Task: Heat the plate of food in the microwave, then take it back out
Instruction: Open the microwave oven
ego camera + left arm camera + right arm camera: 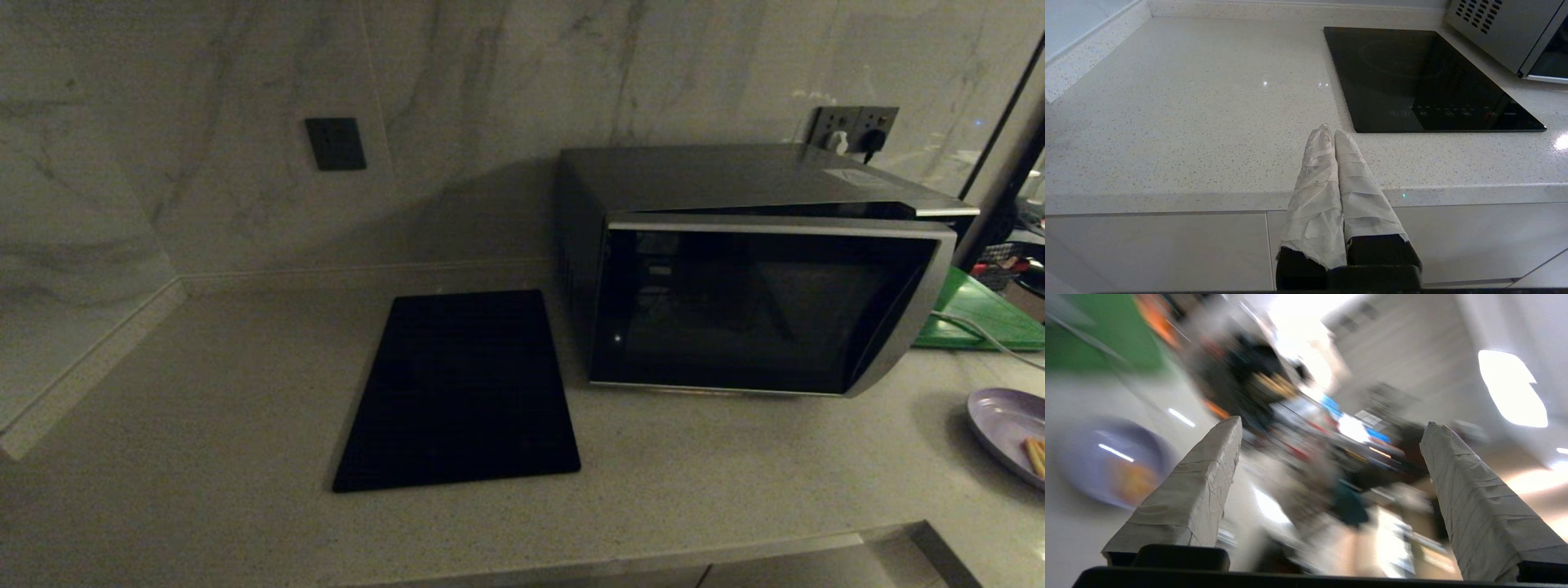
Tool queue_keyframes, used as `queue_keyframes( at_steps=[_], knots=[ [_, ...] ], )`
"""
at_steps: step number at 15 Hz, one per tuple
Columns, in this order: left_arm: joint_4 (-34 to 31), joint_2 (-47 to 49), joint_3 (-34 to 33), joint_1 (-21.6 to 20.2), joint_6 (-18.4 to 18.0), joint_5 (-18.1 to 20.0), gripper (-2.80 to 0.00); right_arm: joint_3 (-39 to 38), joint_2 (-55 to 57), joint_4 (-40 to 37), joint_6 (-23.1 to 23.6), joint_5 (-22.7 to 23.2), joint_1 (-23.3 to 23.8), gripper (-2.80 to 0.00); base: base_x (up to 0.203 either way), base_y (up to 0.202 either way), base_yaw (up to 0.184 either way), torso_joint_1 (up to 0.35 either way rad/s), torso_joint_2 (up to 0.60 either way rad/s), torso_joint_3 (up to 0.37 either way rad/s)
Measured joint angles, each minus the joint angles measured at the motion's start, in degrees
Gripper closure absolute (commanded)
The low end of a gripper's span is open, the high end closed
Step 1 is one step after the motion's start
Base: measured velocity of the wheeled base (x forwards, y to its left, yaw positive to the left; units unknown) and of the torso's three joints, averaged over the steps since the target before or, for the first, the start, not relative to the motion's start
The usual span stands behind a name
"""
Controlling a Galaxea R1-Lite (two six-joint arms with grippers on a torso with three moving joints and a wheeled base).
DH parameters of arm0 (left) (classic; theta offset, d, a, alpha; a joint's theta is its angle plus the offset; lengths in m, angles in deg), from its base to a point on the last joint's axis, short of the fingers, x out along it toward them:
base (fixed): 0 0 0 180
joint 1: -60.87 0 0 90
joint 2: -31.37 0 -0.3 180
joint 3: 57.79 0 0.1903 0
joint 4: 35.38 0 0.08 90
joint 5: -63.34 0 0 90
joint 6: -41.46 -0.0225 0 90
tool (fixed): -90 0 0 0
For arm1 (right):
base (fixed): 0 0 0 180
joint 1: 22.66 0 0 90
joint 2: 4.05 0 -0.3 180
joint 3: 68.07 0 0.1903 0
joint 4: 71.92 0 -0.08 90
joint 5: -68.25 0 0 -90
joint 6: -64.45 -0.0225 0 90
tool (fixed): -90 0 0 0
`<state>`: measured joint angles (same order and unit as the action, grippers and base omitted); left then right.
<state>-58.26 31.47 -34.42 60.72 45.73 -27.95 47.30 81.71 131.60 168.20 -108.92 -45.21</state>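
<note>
The dark grey microwave (759,269) stands at the back right of the counter, its dark glass door swung slightly ajar; a corner of it shows in the left wrist view (1506,32). The pale lilac plate of food (1008,433) lies on the counter at the far right, cut off by the frame edge, with an orange-tan stick on it; it also appears as a blurred plate (1110,465) in the right wrist view. My right gripper (1331,428) is open and empty, beside the plate, not touching it. My left gripper (1329,132) is shut and empty at the counter's front edge.
A flat black slab (461,388) (1425,77) lies left of the microwave, also seen from the left wrist. A green board (980,314) and a white cable (980,339) sit right of the microwave. Wall sockets (853,126) are behind it.
</note>
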Motion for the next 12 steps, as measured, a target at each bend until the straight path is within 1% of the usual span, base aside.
queue_keyframes(
  at_steps=[2,4,6,8,10,11,12],
  knots=[
    [0.0,0.0,0.0,0.0,0.0,0.0,0.0,0.51,-1.76,-7.21,3.05,0.0,6.98,-2.8,0.0,0.0,0.0,0.0,0.0,0.0],
    [0.0,0.0,0.0,0.0,0.02,-0.02,0.0,2.34,-3.07,-16.0,5.54,0.52,14.73,-2.8,0.0,0.0,0.0,0.0,0.0,0.0],
    [0.0,0.0,0.0,0.0,0.02,0.0,0.0,3.41,-3.88,-24.17,6.21,3.27,21.66,-2.8,0.0,0.0,0.0,0.0,0.0,0.0],
    [-0.02,0.0,0.0,0.0,-0.02,-0.01,0.0,3.75,-4.06,-28.14,6.38,7.17,27.42,-2.8,0.0,0.0,0.0,0.0,0.0,0.0],
    [0.0,0.0,0.0,0.0,0.0,0.02,0.0,3.95,-3.8,-28.31,5.56,11.27,32.97,-2.8,0.0,0.0,0.0,0.0,0.0,0.0],
    [0.0,0.0,0.0,0.0,-0.02,0.0,0.0,4.11,-3.54,-27.87,3.12,13.6,35.49,-2.8,0.0,0.0,0.0,0.0,0.0,0.0],
    [0.0,0.0,0.0,0.0,-0.02,0.02,0.0,4.47,-3.23,-27.3,-0.75,15.09,37.12,-2.8,0.0,0.0,0.0,0.0,0.0,0.0]
  ],
)
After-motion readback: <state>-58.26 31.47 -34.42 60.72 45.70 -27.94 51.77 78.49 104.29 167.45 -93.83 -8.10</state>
